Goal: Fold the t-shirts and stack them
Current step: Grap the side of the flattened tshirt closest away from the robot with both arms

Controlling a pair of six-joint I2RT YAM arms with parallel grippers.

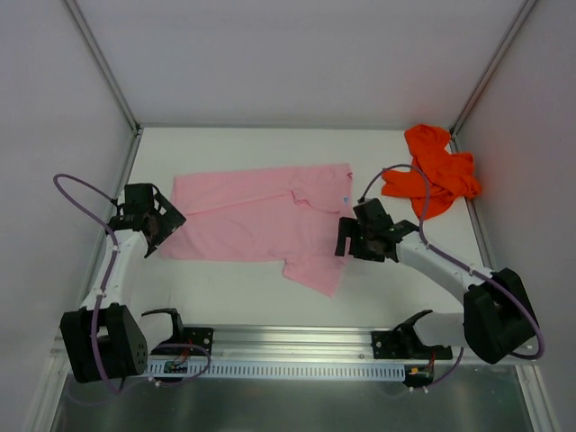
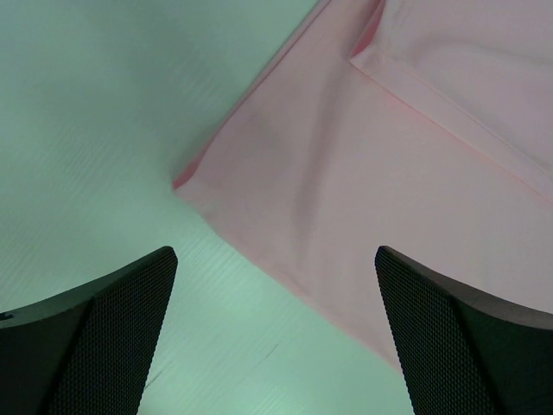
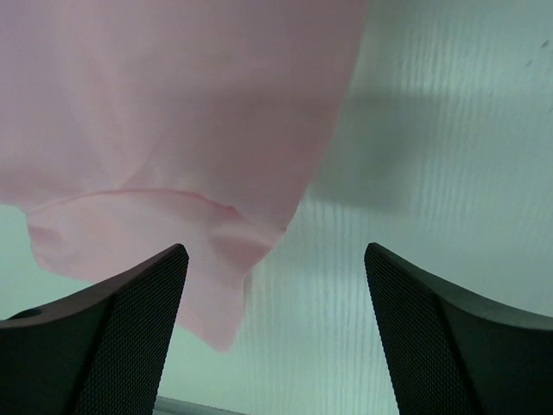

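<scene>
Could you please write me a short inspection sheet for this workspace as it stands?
Surface: white table, matte top.
Job's things: pink t-shirt laid flat mid-table, one sleeve jutting toward the arms; orange-red t-shirt crumpled in the far right corner, apart.
Clutter: nothing seen.
Grippers: left gripper open at the pink shirt's left edge; right gripper open at its right edge; both empty.
Cables: purple cables loop at each arm.
Surroundings: white walls, metal frame posts.

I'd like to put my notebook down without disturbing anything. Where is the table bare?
Bare table runs along the back wall behind the pink t-shirt, and in front of it up to the rail. Crowded: the left hand at the shirt's left edge, the right hand by its sleeve, the orange t-shirt in the back right corner.
</scene>
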